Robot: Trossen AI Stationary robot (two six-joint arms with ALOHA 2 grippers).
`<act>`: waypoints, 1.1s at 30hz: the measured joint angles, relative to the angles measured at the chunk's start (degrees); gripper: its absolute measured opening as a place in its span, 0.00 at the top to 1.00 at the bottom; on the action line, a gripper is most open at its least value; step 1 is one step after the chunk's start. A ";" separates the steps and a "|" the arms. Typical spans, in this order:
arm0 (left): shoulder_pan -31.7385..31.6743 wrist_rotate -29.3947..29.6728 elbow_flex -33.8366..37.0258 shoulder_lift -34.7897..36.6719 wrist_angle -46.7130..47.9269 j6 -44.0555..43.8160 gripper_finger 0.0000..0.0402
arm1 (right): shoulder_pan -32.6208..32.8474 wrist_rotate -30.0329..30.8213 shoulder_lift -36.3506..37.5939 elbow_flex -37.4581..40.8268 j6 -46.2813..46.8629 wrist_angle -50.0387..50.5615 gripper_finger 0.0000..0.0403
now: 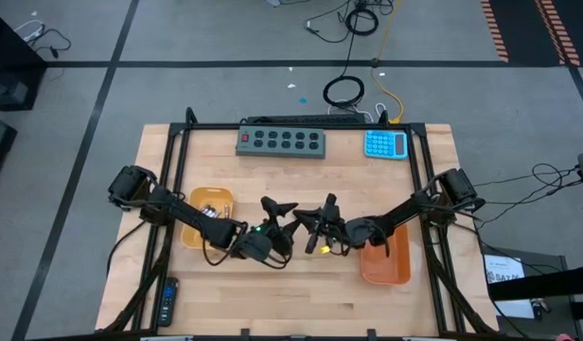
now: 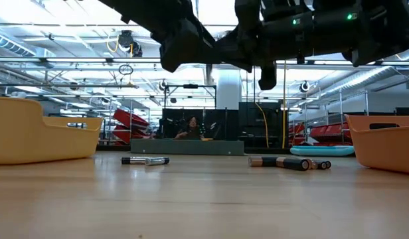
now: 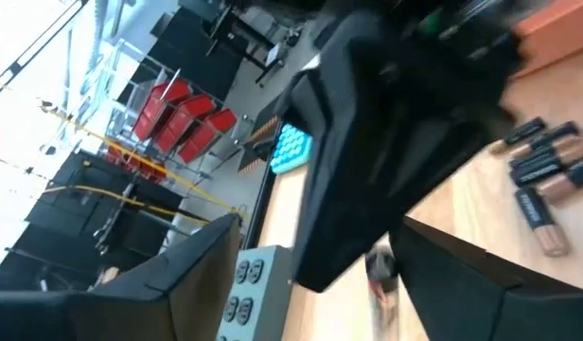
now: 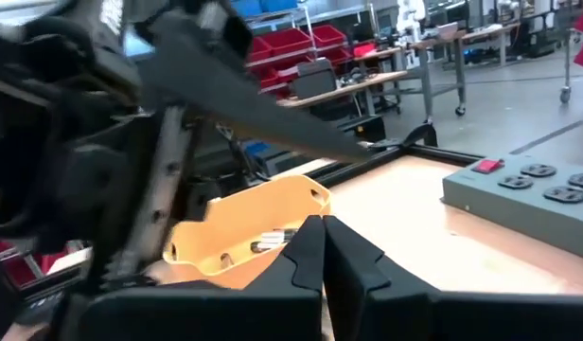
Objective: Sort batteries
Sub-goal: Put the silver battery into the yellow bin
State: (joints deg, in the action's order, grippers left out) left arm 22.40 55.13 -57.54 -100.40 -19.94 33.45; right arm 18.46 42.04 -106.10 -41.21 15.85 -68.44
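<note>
left gripper (image 1: 275,210) spreading wide, right gripper (image 1: 322,224) pinching shut, crowding mid-table; risk: arms colliding, scattering loose batteries (image 2: 289,162)

Loose batteries (image 2: 289,162) lay on their sides on the wooden table (image 2: 204,206), in two small clusters between the yellow tray (image 2: 32,136) and the orange tray (image 2: 384,143). More cells, apparently silvery with dark ends, lay inside the yellow tray.
</note>
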 joint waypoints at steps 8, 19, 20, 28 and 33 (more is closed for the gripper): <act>-0.26 -1.99 -0.04 0.02 14.84 -12.68 0.26 | -0.33 -1.47 0.00 0.00 0.23 5.07 0.99; -11.92 -36.74 -0.02 -0.01 24.35 -28.94 0.32 | -4.10 -11.85 13.68 0.02 9.51 41.36 0.92; -13.35 -38.48 -0.02 -0.35 23.84 -27.49 0.32 | -4.11 -11.43 15.72 0.02 10.07 45.45 0.90; -25.79 -48.62 -1.83 -0.79 19.86 -20.94 0.32 | -2.55 -3.90 29.62 0.02 16.13 68.22 0.76; -30.45 -56.90 -3.47 -0.79 18.05 -19.58 0.33 | -2.25 -4.87 33.82 0.02 16.95 73.67 0.75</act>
State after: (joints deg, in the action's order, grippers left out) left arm -8.05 -1.77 -61.01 -101.19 -1.89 13.87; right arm 16.21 37.17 -72.29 -41.19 32.79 5.22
